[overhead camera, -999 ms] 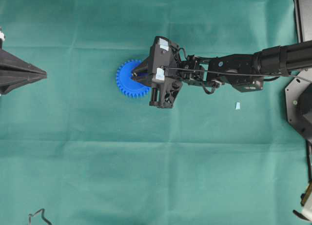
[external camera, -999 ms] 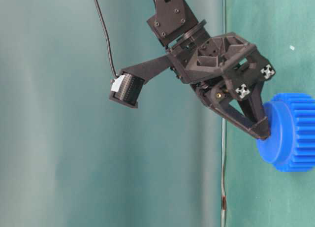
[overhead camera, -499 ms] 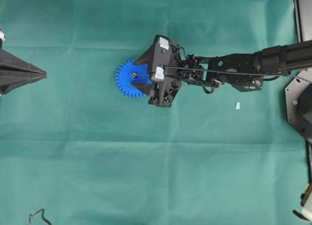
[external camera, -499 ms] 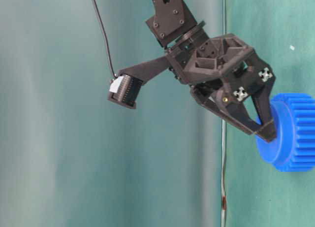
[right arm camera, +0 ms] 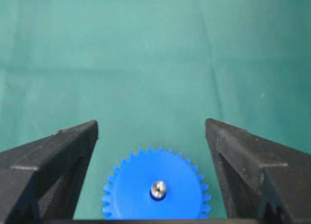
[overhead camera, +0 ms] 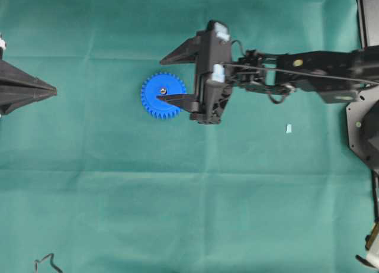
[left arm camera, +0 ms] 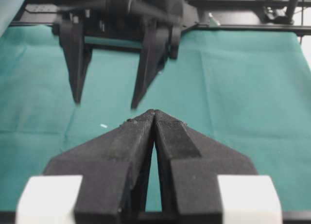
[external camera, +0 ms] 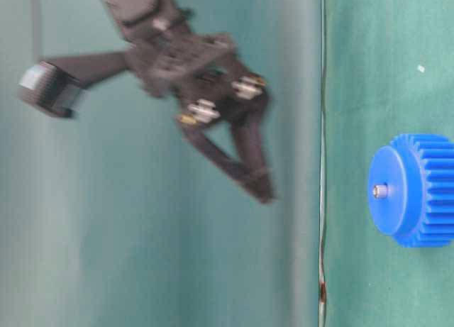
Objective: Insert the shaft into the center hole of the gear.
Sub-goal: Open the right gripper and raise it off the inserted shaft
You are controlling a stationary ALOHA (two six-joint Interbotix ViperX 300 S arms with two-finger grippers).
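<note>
Shaft (right arm camera: 158,188) seated in gear (right arm camera: 156,192); right end effector (overhead camera: 161,79) spread, clear above.

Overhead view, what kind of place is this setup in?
Most likely a robotics lab test bench: a green cloth covers the table, two black arms face each other, right gripper open, left gripper shut, with only a blue gear holding a shaft.

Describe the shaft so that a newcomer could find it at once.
On the green cloth, find the blue gear just beyond the open right gripper. The shaft is the tiny silvery pin standing in its center hole, the only metallic spot on the blue disc.
</note>
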